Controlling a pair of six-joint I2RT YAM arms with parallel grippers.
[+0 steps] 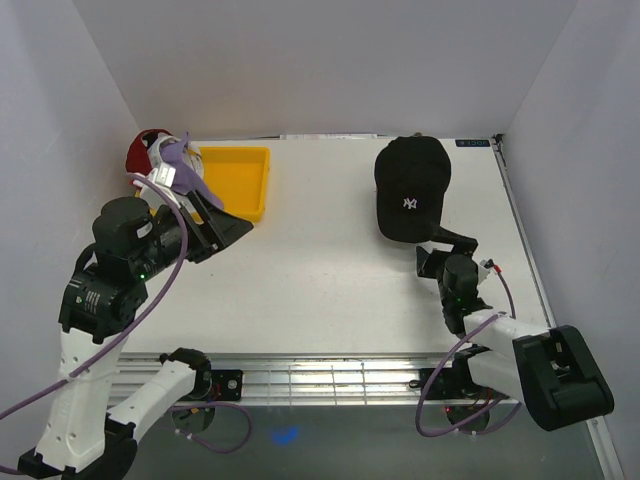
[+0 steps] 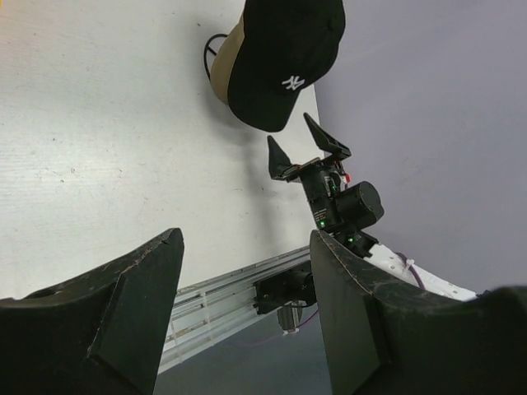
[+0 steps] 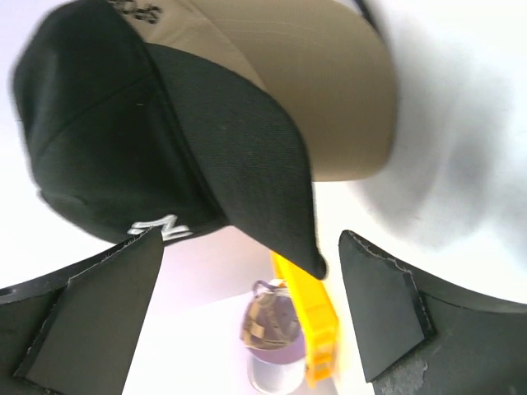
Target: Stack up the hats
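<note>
Table (image 1: 330,290): yellow tray (image 1: 236,179) with lavender cap (image 1: 177,155) in it.

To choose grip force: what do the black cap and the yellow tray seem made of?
Black cap: probably woven fabric, matte; seams and a stitched white logo show. Yellow tray: likely rigid plastic, smooth, faintly glossy; uniform colour, straight moulded walls.

White links (image 1: 75,400), black joints (image 1: 125,235), purple cables (image 1: 163,292); right end effector (image 1: 445,245) black.

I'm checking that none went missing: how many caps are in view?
4. The black cap lies over the tan cap, far right; the dark red cap and lavender cap are bunched far left in the yellow tray. More may be hidden there.
</note>
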